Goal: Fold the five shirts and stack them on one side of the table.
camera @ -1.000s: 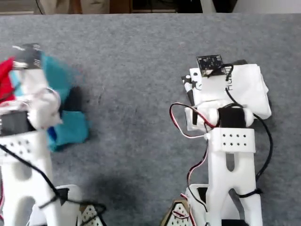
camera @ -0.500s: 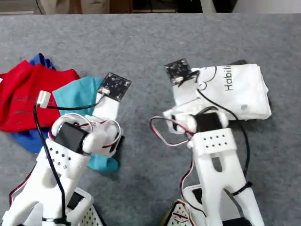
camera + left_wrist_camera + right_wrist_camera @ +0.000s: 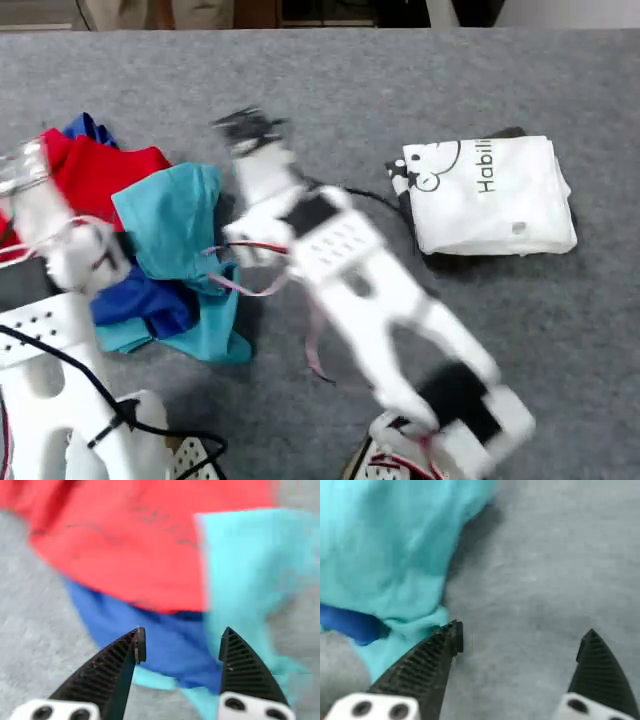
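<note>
Loose shirts: a teal shirt (image 3: pixel 175 225), a red shirt (image 3: pixel 95 170) and a blue shirt (image 3: pixel 145 305) lie crumpled in one heap near the left edge of the bench (image 3: pixel 400 80). The teal one lies on top toward the middle, the red toward the far left, and the blue shows under both.
Folded shirt: a white shirt (image 3: pixel 490 195) lies folded flat toward the right edge, well apart from the heap. A dark layer (image 3: pixel 510 132) shows at its borders.
Left tool: the left tool (image 3: pixel 183 632) hangs over the heap, above the blue cloth where it meets the red and teal. Its fingers are moderately spread, with nothing gripped between them.
Right tool: the right arm stretches across the middle of the bench to the heap. The right tool (image 3: pixel 524 629) is spread wide and holds nothing. One fingertip (image 3: pixel 455 630) is just beside the teal hem, and I cannot tell whether it touches. The other is over bare grey bench.
</note>
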Motion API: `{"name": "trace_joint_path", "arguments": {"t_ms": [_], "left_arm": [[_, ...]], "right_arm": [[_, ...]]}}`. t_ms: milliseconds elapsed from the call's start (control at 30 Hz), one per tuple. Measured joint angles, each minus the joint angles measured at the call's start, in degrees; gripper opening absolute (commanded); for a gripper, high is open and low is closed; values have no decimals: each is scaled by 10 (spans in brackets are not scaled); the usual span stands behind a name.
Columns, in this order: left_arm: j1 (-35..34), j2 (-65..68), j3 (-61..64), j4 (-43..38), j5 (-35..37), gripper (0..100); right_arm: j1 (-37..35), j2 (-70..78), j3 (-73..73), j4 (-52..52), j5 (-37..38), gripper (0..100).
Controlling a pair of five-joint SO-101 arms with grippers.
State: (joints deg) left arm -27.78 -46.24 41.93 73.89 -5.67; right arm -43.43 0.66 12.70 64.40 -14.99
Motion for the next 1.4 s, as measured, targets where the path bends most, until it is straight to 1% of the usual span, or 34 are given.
{"name": "trace_joint_path", "arguments": {"t_ms": [67, 133, 200, 267, 300, 367, 467, 500, 533, 567, 633, 733, 800, 867, 967, 1067, 1167, 1233, 1333, 1400], "left_arm": [[-24, 0, 47, -19, -29, 250], [-41, 0, 87, -40, -37, 250], [-46, 0, 119, -67, -41, 250], [-49, 0, 148, -102, -42, 250], [-50, 0, 163, -119, -41, 250], [-50, 0, 189, -151, -27, 250], [-50, 0, 210, -173, -19, 249], [-48, 0, 210, -176, -18, 247], [-45, 0, 210, -178, -18, 233], [-40, 0, 210, -179, -15, 212], [-33, 0, 210, -188, -10, 162], [-31, 0, 210, -230, 17, 84], [-30, 0, 210, -273, 39, 58], [-30, 0, 210, -305, 49, 53], [-30, 4, 210, -332, 54, 53], [-30, 33, 210, -351, 54, 52], [-53, 91, 193, -395, 55, 52], [-78, 145, 156, -419, 55, 52], [-120, 247, 68, -425, 57, 52], [-144, 325, -11, -408, 57, 52]], "right_arm": [[-36, 99, -86, 53, -1, 360], [-67, 196, -177, 111, -1, 359], [-84, 290, -269, 164, -1, 350], [-89, 382, -365, 210, -1, 319], [-89, 425, -410, 231, -1, 291], [-84, 504, -508, 277, -1, 200], [-69, 595, -655, 351, -1, 10], [-63, 621, -701, 363, 1, 2], [-55, 640, -738, 367, 4, 26], [-41, 652, -767, 368, 11, 28], [-15, 663, -791, 370, 15, 1], [12, 661, -794, 370, 16, 2], [35, 642, -776, 370, 18, 2], [67, 602, -745, 370, 18, 2], [123, 522, -679, 370, 22, 2], [178, 432, -603, 370, 55, 2], [233, 337, -520, 370, 96, 2], [266, 280, -468, 370, 122, 2], [295, 209, -391, 370, 161, 2], [306, 172, -345, 370, 180, 2]]}}
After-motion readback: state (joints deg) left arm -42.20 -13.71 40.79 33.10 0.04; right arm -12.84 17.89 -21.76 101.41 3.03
